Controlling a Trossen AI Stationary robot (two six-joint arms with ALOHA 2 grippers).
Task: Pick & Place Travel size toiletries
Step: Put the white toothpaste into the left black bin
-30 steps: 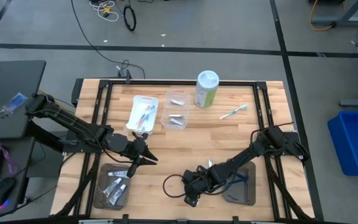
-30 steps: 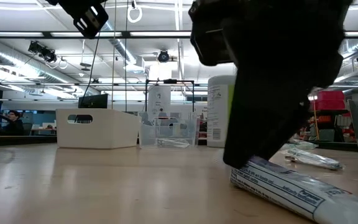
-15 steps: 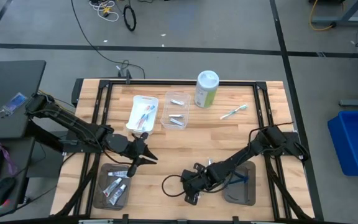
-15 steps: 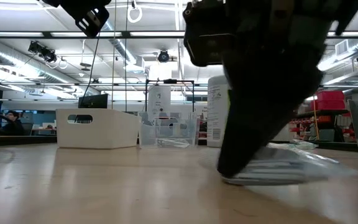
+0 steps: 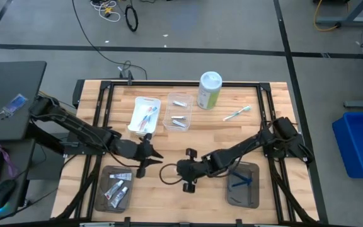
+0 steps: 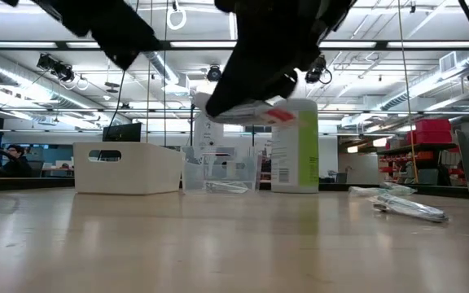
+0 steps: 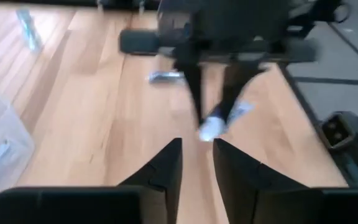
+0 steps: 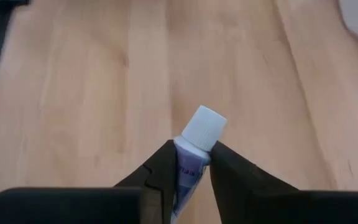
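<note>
My right gripper (image 8: pixel 191 155) is shut on a small white tube with a pale cap (image 8: pixel 202 127), one of the travel size toiletries. It hangs over the table's near middle (image 5: pixel 183 169). The tube (image 6: pixel 247 110) shows well above the wood in the low view. My left gripper (image 5: pixel 153 154) hovers just left of it, fingers (image 7: pixel 173 155) a little apart with nothing between them. More tubes lie in the grey tray (image 5: pixel 115 189) at the near left. A toothbrush (image 5: pixel 237 113) lies flat on the wood at the far right. My right gripper pinches the tube's body (image 8: pixel 188 163) just behind the cap, between its two fingers. The cap sticks out past the fingertips and the tube runs along the fingers. The fingers come from the table's right, pointing left. The tube is lifted clear of the table.
A white tray (image 5: pixel 145 115) with toothbrushes and a clear tray (image 5: pixel 178 112) with silvery tubes stand at the back. The green-and-white canister (image 5: pixel 209 90) is just right of them. A grey tray (image 5: pixel 243 184) with a blue item lies near right. A cable (image 5: pixel 169 175) loops under the right wrist.
My right gripper has risen from the table's near edge and gone toward the far-left, carrying the tube. The tube, which lay on the wood a second ago, now hangs clear of it. My left arm has come lower.
</note>
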